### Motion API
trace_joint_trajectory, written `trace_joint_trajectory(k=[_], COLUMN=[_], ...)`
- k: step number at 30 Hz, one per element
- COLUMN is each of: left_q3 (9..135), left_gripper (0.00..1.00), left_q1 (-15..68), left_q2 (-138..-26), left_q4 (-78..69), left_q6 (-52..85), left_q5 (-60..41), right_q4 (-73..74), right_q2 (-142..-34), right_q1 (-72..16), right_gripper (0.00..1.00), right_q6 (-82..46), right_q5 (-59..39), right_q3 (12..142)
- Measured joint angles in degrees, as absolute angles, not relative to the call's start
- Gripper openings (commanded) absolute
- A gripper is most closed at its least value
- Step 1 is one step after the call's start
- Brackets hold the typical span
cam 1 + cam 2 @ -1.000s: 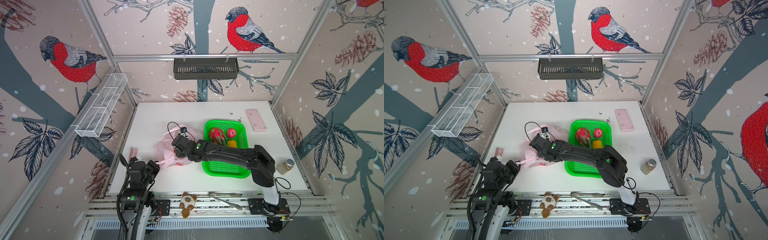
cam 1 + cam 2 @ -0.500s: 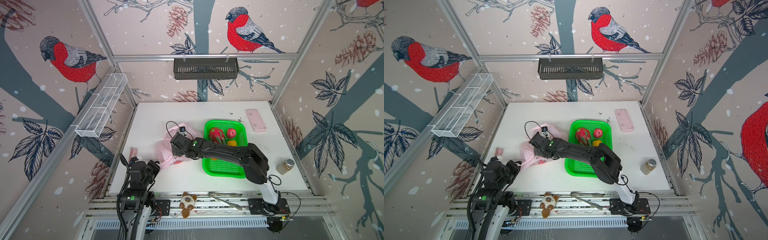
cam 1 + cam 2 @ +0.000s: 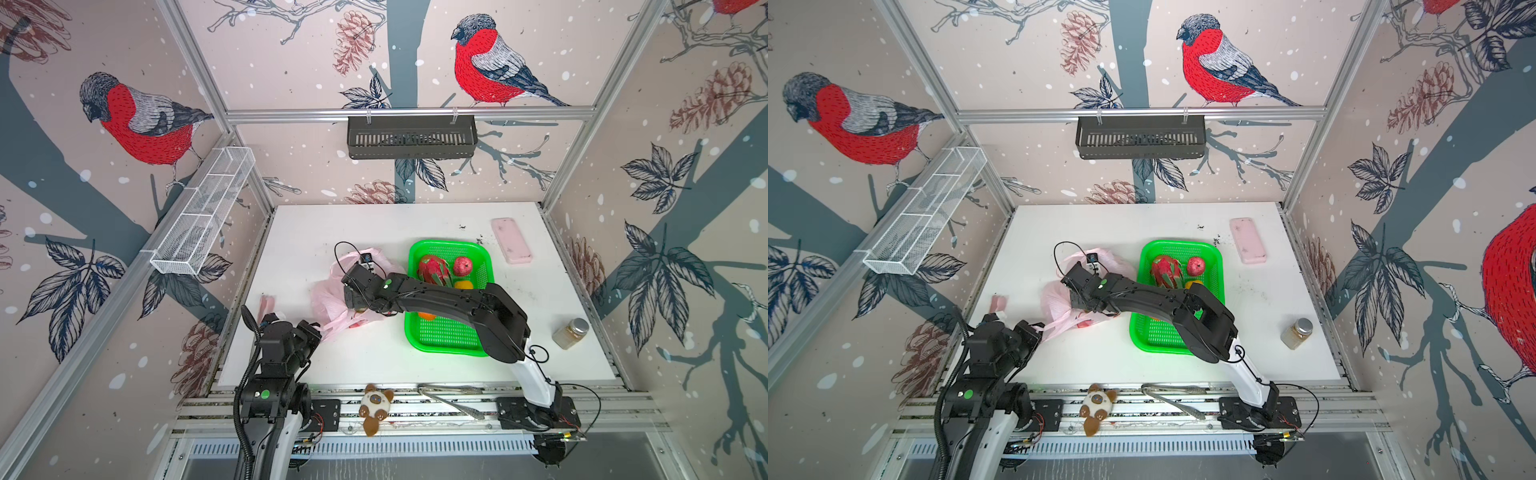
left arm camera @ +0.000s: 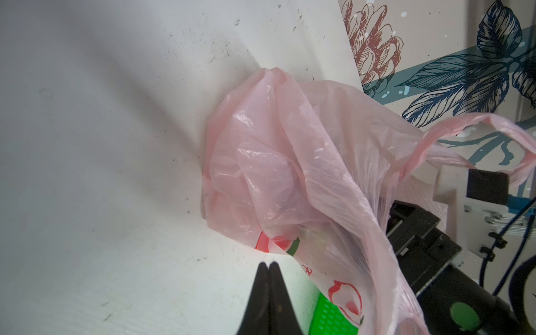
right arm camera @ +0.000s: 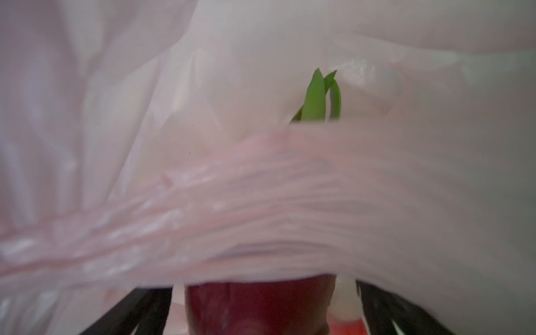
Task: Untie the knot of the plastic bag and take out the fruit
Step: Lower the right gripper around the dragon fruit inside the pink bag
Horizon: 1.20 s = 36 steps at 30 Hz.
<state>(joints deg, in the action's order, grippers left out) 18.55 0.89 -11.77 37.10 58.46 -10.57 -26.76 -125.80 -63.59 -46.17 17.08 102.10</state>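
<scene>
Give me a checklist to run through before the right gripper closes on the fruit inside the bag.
1. Right gripper open: ok, the jaws stand wide apart.
2. Magenta fruit between the jaws: ok, with a gap on each side.
3. Plastic bag clear of the jaws: not ok, a fold lies across them and may get pinched.
4. Left gripper holding the bag: cannot tell; it is shut, but no plastic shows between its tips.
5. Room in the green basket: ok, its near part is bare.
</scene>
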Motion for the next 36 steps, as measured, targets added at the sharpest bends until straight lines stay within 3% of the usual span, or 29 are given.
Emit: trace_joint_trajectory(k=[19, 26, 31, 36], left_q3=[18.5, 18.5, 18.5, 18.5], left_gripper=[0.0, 0.0, 0.0, 0.0], left_q1=[1.0, 1.2, 1.2, 1.2], left_q2=[-12.0, -12.0, -11.9, -11.8], left_q4=[37.1, 37.1, 37.1, 37.1], left_q6=[58.5, 58.5, 58.5, 58.5], left_q5=[-10.8, -10.9, -10.9, -10.9], right_q4=[-24.4, -23.8, -23.7, -23.8], right_q2=[-131.1, -131.5, -131.5, -131.1], right_q1=[-61.6, -61.4, -61.3, -61.4], right_gripper=[0.99, 0.87, 0.73, 0.66], right_q6=[-46.9, -47.8, -48.0, -48.0], right_q5=[15.2, 15.2, 15.2, 15.2], right_q3=[105.1, 105.2, 105.2, 105.0])
